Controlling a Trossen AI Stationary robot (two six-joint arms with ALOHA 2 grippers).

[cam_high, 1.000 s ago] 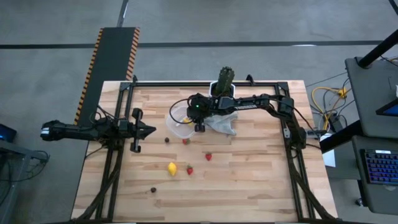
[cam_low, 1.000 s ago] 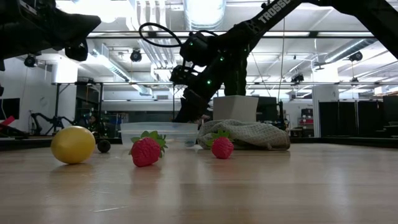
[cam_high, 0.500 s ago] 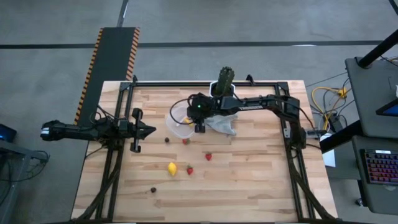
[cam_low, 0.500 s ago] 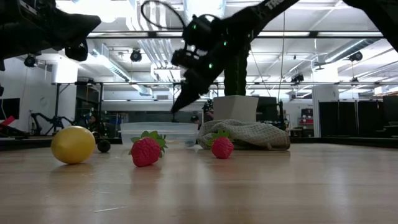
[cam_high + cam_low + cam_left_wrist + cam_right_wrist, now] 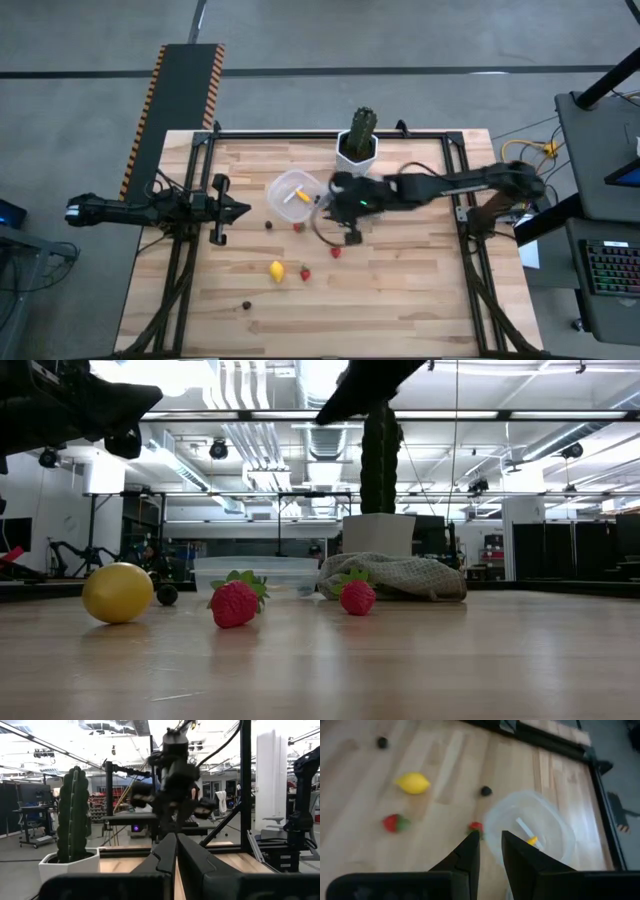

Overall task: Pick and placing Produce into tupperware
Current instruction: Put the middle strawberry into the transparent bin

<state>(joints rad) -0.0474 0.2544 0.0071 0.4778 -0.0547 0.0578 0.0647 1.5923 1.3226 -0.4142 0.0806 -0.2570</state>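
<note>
One strawberry lies just toward the table's near edge from my right end effector, whose fingers stand narrowly apart, empty. My left end effector waits closed at the left edge, farther off.

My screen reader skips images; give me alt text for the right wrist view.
Right gripper open above the table, just beside a clear tupperware holding an orange piece. A lemon, two strawberries and two dark berries lie loose.
</note>
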